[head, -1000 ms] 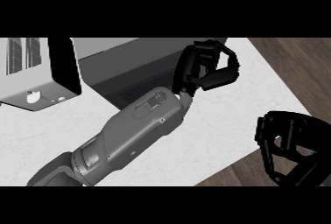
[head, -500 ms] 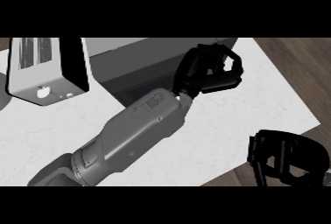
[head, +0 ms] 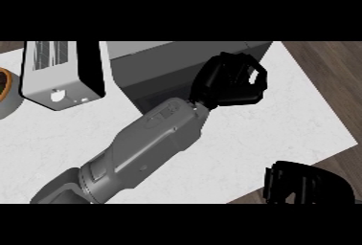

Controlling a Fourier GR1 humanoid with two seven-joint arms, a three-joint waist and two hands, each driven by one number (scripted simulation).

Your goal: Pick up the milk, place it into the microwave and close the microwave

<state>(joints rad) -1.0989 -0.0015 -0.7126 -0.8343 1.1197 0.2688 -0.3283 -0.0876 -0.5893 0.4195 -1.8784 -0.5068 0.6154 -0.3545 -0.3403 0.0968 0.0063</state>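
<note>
While the left hand (head: pixel 230 82) has hardly moved in the last second, other things around it have. Its fingers are curled in together, and I can see no milk between them, only a bit of grey showing through. It hangs over the dark grey microwave (head: pixel 152 72), near the box's far right corner, with its long grey arm stretched across the white worktop (head: pixel 283 124). Far off to the left of this hand is the white microwave door (head: pixel 62 72), and it stands open. A second ago the door sat lower and more turned; now it looks straighter and higher, so it may be swinging, or the head may just be looking from a new spot. The right hand (head: pixel 305 184) has slid lower and sits well below the left hand, close to the worktop's near edge; I cannot tell how it is held. A small orange thing (head: pixel 4 85) now peeks in past the door. The milk is nowhere to be seen. My guess is that it is already inside the microwave, or hidden behind the hand. If so, the door is the next job, and it is far from both hands.
</note>
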